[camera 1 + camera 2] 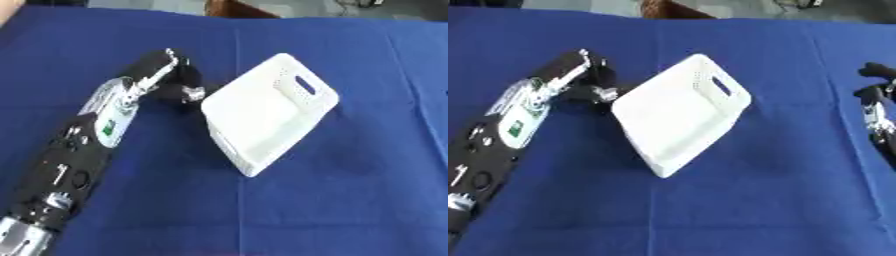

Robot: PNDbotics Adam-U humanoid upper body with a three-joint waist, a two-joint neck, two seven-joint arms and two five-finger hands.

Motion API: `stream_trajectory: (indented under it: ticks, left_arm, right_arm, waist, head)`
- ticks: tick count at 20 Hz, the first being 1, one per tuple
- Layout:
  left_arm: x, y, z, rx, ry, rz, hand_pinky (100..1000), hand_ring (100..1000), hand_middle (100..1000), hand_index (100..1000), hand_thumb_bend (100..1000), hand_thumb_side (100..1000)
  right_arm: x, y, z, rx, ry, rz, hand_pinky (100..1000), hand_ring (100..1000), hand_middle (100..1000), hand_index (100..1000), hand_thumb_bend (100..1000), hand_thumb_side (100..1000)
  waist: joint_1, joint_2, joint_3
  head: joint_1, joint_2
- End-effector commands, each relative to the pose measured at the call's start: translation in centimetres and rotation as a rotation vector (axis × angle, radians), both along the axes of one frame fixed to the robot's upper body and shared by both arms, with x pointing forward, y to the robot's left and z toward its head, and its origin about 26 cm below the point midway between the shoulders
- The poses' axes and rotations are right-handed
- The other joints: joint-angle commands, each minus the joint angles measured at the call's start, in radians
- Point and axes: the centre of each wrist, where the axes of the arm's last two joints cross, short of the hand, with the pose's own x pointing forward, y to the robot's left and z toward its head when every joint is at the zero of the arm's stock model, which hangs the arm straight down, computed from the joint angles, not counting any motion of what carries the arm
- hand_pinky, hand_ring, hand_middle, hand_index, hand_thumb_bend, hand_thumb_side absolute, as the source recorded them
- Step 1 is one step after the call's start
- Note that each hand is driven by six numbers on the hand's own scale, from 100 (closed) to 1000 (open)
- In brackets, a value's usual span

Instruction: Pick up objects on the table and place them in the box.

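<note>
A white plastic box (302,107) with a handle slot in its far wall lies askew in the middle of the blue table, and its inside shows only white. My left arm reaches in from the lower left. My left hand (178,75) hangs back-up just beside the box's left corner, close to its rim, and what lies under the hand is hidden. My right hand (875,89) shows only in the right eye view, at the right edge, fingers spread and holding nothing. No loose object shows on the cloth.
A blue cloth (350,200) covers the whole table, with creases running front to back. A brown piece of furniture (236,9) stands past the far edge.
</note>
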Motion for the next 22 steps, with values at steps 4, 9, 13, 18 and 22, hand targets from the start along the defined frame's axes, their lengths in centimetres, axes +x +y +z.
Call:
stream_trajectory:
  ticks: [4, 9, 13, 18, 22]
  left_arm:
    - [0.08, 0.25, -0.40, 0.008, -0.003, 0.016, 100, 223, 359, 477, 458, 786]
    - [0.11, 0.21, -0.47, 0.018, 0.000, 0.021, 100, 119, 287, 407, 246, 652]
    - [0.11, 0.19, -0.48, 0.026, 0.006, 0.027, 100, 118, 286, 407, 237, 641]
    - [0.12, 0.21, -0.40, 0.028, 0.006, 0.030, 100, 118, 286, 407, 237, 635]
    - [0.13, 0.20, -0.33, 0.030, 0.006, 0.029, 100, 118, 286, 407, 240, 633]
  right_arm:
    - [0.10, -0.26, 0.70, -0.006, -0.022, -0.003, 740, 633, 771, 891, 100, 866]
    - [0.11, -0.27, 0.70, -0.006, -0.022, -0.004, 740, 634, 771, 891, 100, 866]
    - [0.11, -0.30, 0.69, -0.006, -0.022, -0.005, 740, 634, 771, 892, 100, 866]
    - [0.11, -0.31, 0.69, -0.006, -0.023, -0.006, 740, 634, 772, 892, 100, 867]
    - [0.12, -0.32, 0.71, -0.006, -0.024, -0.006, 740, 634, 772, 891, 100, 867]
  waist:
    - [0.000, -0.011, -0.001]
    - [0.000, -0.011, -0.001]
    - [0.000, -0.012, -0.001]
    - [0.001, -0.012, 0.000]
    - [0.001, -0.012, 0.000]
  head:
    - [0.006, -0.001]
    - [0.007, -0.001]
    - [0.007, -0.001]
    - [0.007, -0.001]
    - [0.007, -0.001]
